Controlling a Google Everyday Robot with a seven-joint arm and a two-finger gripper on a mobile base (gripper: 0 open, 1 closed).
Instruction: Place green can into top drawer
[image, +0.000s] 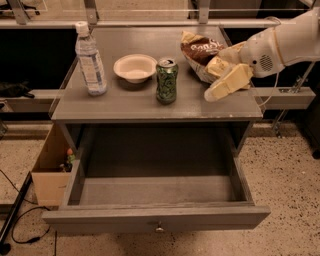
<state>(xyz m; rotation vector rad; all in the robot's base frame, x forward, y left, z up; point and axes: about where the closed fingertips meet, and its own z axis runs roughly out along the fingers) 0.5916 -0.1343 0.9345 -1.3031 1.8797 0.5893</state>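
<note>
A grey wooden table (125, 107) fills the middle of the view. Its top drawer (100, 220) is pulled fully out towards the camera, with a small metal knob (159, 229) centred on its front panel. The robot's white arm (295, 40) reaches in from the right edge, over the table's right side. An open cardboard box (47, 185) sits on the floor to the left of the drawer.

On the tabletop, a clear water bottle (90, 62) with a white cap stands at the left. A brown chip bag (200, 50) lies at the back right. A pale bowl (135, 67) sits between them. The green can (166, 81) stands upright near the table's middle, just right of the bowl.

The gripper (210, 82) hangs above the table's right front part, in front of the chip bag. Its cream fingers (230, 85) are spread apart and hold nothing. It is to the right of the can and clear of it.
</note>
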